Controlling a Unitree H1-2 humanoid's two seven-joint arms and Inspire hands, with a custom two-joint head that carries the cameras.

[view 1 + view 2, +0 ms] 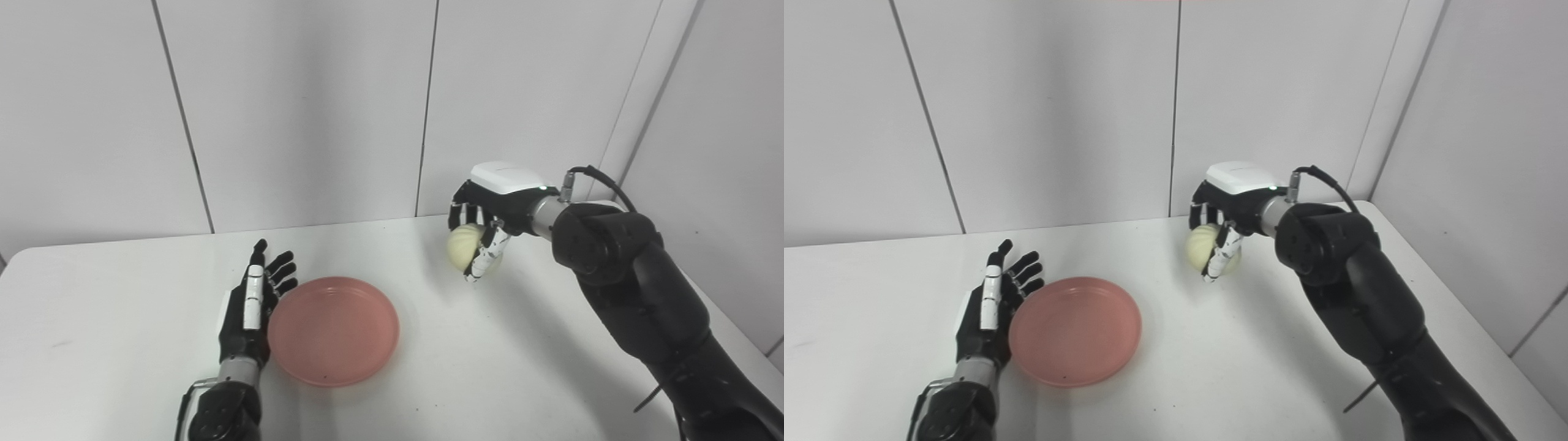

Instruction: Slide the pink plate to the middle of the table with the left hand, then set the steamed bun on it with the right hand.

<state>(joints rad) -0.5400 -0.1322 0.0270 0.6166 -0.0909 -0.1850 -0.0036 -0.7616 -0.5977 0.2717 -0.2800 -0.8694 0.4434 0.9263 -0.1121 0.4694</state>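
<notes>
The pink plate point(334, 331) lies flat on the white table, left of centre; it also shows in the right eye view point(1075, 331). My left hand point(254, 300) rests open on the table against the plate's left rim, fingers stretched out and pointing away from me. My right hand point(484, 226) is shut on the pale steamed bun point(462, 245) and holds it just above the table, to the right of and behind the plate. Its fingers wrap over the bun's right side and hide part of it.
The white table point(122, 343) ends at a grey panelled wall point(306, 110) behind and a side wall on the right. The table's right edge runs close under my right arm point(643, 294).
</notes>
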